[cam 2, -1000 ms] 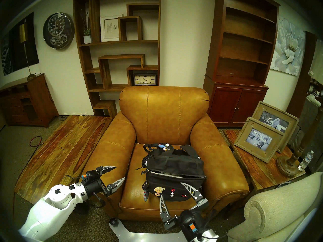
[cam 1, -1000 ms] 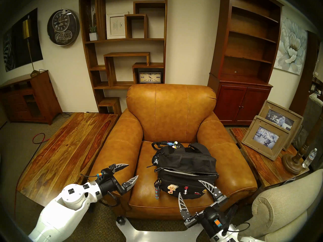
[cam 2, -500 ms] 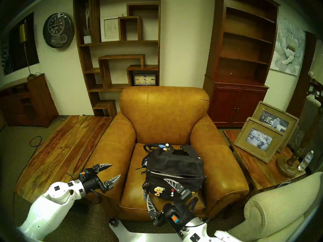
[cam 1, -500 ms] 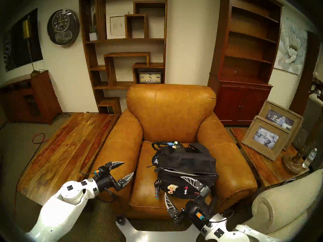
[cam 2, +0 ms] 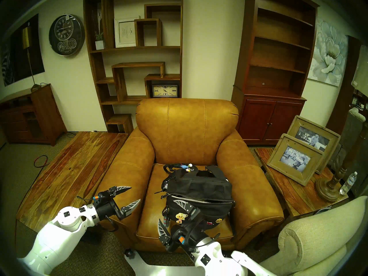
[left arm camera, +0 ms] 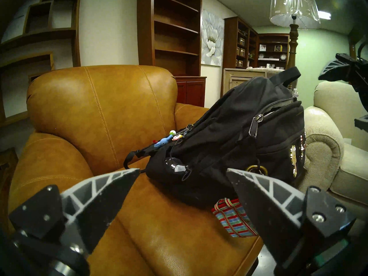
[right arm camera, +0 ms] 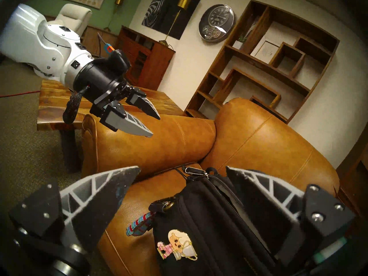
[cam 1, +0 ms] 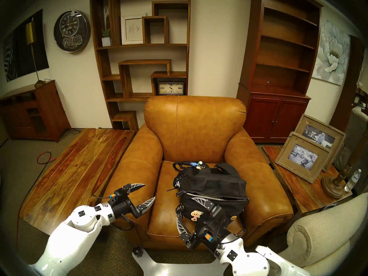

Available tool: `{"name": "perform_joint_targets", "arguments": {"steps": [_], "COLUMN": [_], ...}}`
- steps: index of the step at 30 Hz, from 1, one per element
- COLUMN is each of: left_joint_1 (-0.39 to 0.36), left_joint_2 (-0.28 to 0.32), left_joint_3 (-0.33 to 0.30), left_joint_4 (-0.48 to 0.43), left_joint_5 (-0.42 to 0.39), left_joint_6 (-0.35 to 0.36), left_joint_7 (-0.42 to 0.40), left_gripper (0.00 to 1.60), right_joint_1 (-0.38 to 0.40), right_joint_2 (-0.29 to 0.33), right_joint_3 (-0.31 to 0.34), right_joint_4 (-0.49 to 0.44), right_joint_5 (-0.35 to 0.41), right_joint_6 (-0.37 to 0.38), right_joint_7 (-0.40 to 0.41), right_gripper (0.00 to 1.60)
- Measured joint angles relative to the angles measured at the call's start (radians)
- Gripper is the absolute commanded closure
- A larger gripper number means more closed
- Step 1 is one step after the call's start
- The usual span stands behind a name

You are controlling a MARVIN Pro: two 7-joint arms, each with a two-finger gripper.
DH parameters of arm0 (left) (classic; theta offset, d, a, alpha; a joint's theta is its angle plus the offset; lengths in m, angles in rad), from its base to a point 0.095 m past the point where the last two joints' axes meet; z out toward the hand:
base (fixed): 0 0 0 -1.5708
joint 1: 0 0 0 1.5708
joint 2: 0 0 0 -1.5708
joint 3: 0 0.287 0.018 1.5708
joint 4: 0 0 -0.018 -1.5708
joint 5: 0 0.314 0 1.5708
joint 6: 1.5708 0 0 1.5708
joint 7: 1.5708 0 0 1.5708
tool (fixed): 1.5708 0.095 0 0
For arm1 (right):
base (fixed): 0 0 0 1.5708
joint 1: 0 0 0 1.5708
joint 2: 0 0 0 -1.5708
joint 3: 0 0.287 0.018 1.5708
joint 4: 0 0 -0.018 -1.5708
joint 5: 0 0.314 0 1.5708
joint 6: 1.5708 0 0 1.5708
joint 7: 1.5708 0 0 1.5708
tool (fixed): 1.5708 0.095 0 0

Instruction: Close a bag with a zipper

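Black backpack [cam 1: 217, 187] sits on a leather armchair [cam 1: 195, 130], zipper [cam 1: 215, 194] gaping; right gripper [cam 1: 185, 208] and left gripper [cam 1: 149, 192] hover wide, empty.

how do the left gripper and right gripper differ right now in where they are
The left gripper hangs over the armchair's arm, clear of the backpack; the right gripper is in front of the backpack's pin-covered pocket. The left points across the seat; the right points toward the open zipper. Both have open, empty jaws.
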Motion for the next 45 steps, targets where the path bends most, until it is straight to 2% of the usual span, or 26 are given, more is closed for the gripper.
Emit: {"name": "perform_joint_targets", "arguments": {"steps": [10,18,31,39,45], "left_joint_1": [-0.007,-0.013,-0.040,-0.045,-0.036], "left_joint_2": [-0.006,-0.022,-0.039,-0.031,-0.020], "left_joint_3": [0.000,0.039,0.081,0.065,0.050], "left_joint_4": [0.007,0.009,0.020,0.045,0.053], "left_joint_5": [0.000,0.005,0.045,0.071,0.074], "left_joint_6": [-0.024,-0.033,-0.039,-0.048,-0.058], "left_joint_7": [-0.024,-0.040,-0.046,-0.041,-0.039], "left_gripper": [0.00,0.00,0.00,0.00,0.00], "right_joint_1": [0.087,0.171,0.309,0.378,0.420], "right_joint_2": [-0.045,-0.075,-0.128,-0.141,-0.142], "right_joint_3": [-0.050,-0.106,-0.202,-0.262,-0.304], "right_joint_4": [0.034,0.057,0.174,0.204,0.210], "right_joint_5": [-0.037,-0.087,-0.146,-0.166,-0.146], "right_joint_6": [0.046,0.074,0.125,0.212,0.274], "right_joint_7": [0.022,0.044,0.094,0.030,-0.028], "right_gripper": [0.00,0.00,0.00,0.00,0.00]}}
